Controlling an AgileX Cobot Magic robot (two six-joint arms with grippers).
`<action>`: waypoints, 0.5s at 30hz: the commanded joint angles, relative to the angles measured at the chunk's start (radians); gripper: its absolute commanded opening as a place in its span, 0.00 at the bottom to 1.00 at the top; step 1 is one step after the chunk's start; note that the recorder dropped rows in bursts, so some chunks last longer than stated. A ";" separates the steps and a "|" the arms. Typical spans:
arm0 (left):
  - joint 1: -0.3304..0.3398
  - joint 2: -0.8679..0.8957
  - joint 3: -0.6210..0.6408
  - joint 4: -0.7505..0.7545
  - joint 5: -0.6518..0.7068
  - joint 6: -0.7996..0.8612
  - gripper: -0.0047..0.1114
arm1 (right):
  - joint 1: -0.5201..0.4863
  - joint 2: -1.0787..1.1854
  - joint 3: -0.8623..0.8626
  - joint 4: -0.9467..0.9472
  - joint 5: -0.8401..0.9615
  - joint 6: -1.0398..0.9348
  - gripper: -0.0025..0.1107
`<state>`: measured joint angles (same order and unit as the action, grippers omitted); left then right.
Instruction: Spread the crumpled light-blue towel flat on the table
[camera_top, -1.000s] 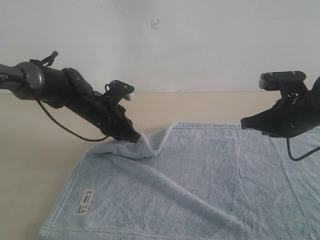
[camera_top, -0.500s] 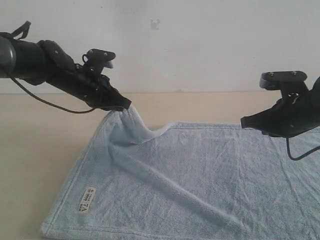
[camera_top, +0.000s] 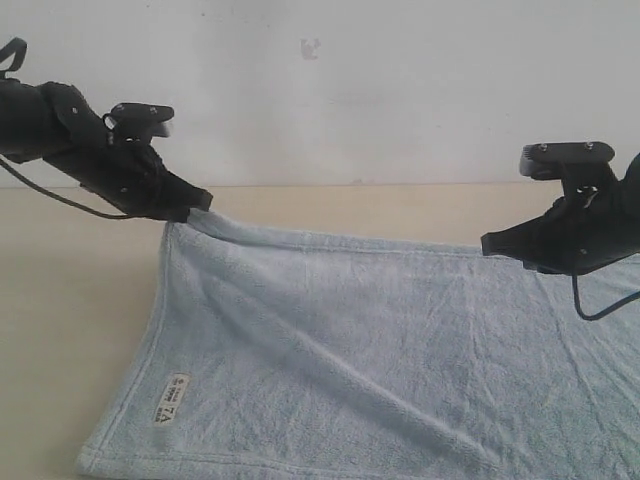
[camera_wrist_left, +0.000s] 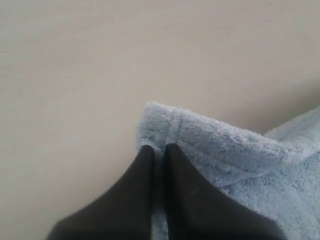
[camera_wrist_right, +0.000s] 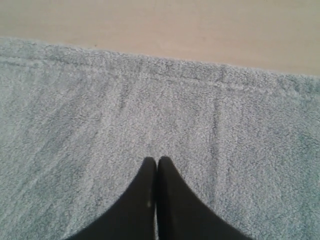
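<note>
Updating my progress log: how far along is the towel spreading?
Done: most of the towel lies open on the table, label showing. In hand: the left hand is shut on one corner, holding it raised; the right hand is shut, gripping nothing. Left: lay that corner down and smooth the diagonal creases.

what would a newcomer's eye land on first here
The big pale-blue towel lies across the beige table, nearly flat, a small white label near its front left corner. The left gripper has its jaws shut on the far left corner, holding it slightly raised. The right gripper hangs over the far edge on the right, jaws shut and empty.
</note>
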<state>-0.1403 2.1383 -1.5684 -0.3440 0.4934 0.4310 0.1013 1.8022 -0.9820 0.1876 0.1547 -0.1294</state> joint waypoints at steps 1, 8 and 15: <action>0.010 -0.002 -0.002 0.071 0.054 0.053 0.14 | 0.001 -0.012 0.005 -0.003 -0.007 -0.001 0.02; 0.012 -0.002 0.000 0.023 0.035 0.092 0.63 | 0.001 -0.012 0.005 0.002 -0.011 -0.001 0.02; 0.019 0.003 -0.003 -0.205 0.042 0.101 0.67 | -0.133 -0.004 0.003 0.000 -0.117 0.084 0.02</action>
<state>-0.1258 2.1383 -1.5684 -0.4122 0.5156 0.5189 0.0621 1.8022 -0.9799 0.1876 0.0967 -0.1134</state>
